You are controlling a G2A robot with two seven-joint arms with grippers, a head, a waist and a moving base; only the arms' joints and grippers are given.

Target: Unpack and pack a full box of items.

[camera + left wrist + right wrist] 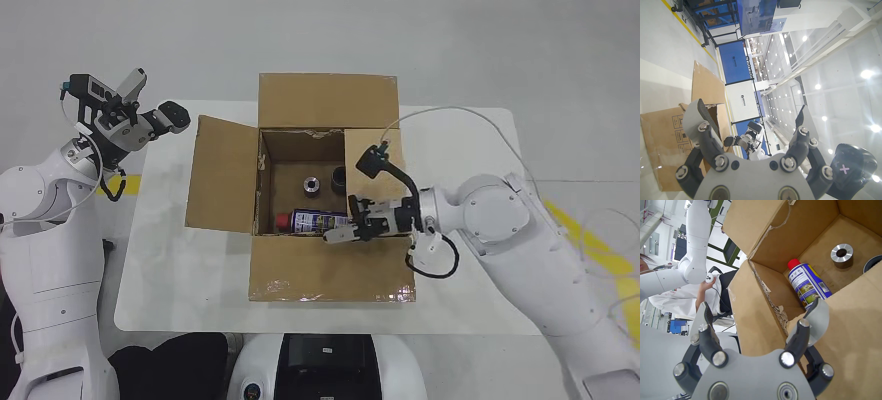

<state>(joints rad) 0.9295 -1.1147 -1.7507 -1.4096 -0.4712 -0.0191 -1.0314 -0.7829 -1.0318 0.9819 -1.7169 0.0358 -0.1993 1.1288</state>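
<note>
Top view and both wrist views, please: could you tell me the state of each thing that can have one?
Cardboard box: open, three flaps folded out, the right one folded in over part of the opening.
Spray can: lying on its side in the box, red cap on.
Metal bushing: upright on the box floor.
Left pincer: open, empty.
Right pincer: open, empty, at the box's edge.
</note>
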